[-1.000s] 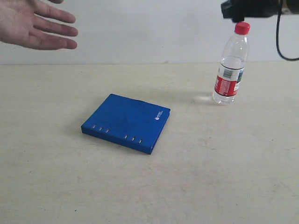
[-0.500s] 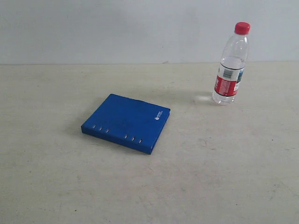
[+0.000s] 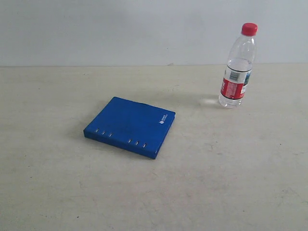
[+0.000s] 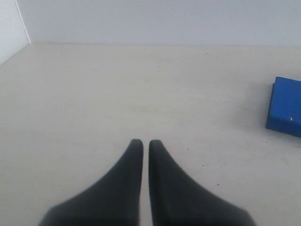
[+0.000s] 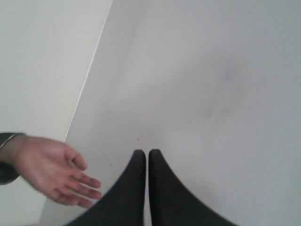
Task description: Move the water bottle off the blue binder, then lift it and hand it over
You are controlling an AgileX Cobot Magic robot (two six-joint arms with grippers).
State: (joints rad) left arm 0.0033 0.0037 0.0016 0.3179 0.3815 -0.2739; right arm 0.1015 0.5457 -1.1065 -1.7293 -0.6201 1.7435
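The left gripper (image 4: pixel 142 142) hung near the blue binder (image 4: pixel 285 106), fingers pressed together on nothing; the right gripper (image 5: pixel 142 152) was likewise closed, a person's open hand (image 5: pixel 51 175) beside it.

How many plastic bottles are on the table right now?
1. The clear red-capped plastic water bottle stands upright at the exterior view's right, apart from the flat blue binder.

In the left wrist view the blue binder (image 4: pixel 285 106) is cut off by the picture's edge, only its left end showing. The left hand (image 4: pixel 142 143) blurs toward its base, as does the right hand (image 5: pixel 142 153). The binder's white logo (image 3: pixel 163 120) is too small to read.
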